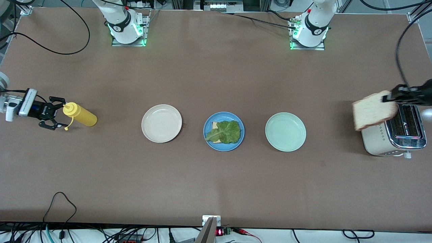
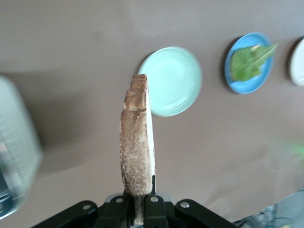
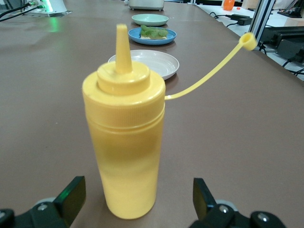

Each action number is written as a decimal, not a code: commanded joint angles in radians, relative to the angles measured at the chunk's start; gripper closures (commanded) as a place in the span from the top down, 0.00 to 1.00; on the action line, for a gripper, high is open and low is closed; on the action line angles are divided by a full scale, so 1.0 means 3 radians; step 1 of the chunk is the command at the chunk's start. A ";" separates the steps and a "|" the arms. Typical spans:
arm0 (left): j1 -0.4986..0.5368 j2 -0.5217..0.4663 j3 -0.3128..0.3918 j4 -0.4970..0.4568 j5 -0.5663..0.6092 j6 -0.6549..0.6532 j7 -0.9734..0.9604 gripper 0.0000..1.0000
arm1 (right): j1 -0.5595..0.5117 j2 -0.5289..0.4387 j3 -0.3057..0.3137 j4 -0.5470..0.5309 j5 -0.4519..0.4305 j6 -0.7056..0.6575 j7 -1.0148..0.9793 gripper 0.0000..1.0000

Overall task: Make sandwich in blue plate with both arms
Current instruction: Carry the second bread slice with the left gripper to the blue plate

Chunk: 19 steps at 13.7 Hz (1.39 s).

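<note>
1. Left gripper is up over the toaster at the left arm's end of the table, clamped shut on a bread slice. In the left wrist view the slice stands edge-on, pinched between the fingers at one crust edge.
2. Held slice is well apart from the blue plate; the pale green plate lies between the toaster and the blue plate.
3. Blue plate sits mid-table in a row of three plates. On it: one bread slice, only a corner showing, with a lettuce leaf covering most of it. No top slice on it yet.
4. Cream-white plate is beside the blue plate, toward the right arm's end.
5. Right gripper is at the right arm's end of the table, jaws wide open either side of the yellow squeeze bottle. Right wrist view shows clear gaps between each finger and the bottle, so nothing gripped.
6. Bottle stands upright on the table, cap off its nozzle and hanging out on its tether.
</note>
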 commanded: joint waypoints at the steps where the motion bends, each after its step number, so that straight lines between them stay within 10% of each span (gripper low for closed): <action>1: -0.0060 0.0002 -0.0305 -0.0501 -0.0279 0.0597 -0.0380 0.01 | -0.0029 -0.0057 -0.0071 0.0314 -0.0135 -0.0300 0.0334 1.00; 5: -0.0232 0.0165 -0.0898 -0.1152 -0.0383 0.1921 -0.0968 0.01 | 0.0017 -0.0515 -0.0057 0.0499 -0.0419 -0.0332 0.1339 1.00; 11: -0.1270 0.0911 -0.0894 -0.1158 -0.0439 0.3241 -0.1904 0.03 | 0.0813 -0.1446 -0.0052 0.0510 -0.1304 -0.0261 0.3568 1.00; 19: -0.1563 0.1183 -0.0904 -0.1158 -0.0434 0.3540 -0.1854 0.03 | 0.1934 -0.1806 -0.0036 0.0545 -0.2424 -0.0194 0.6607 1.00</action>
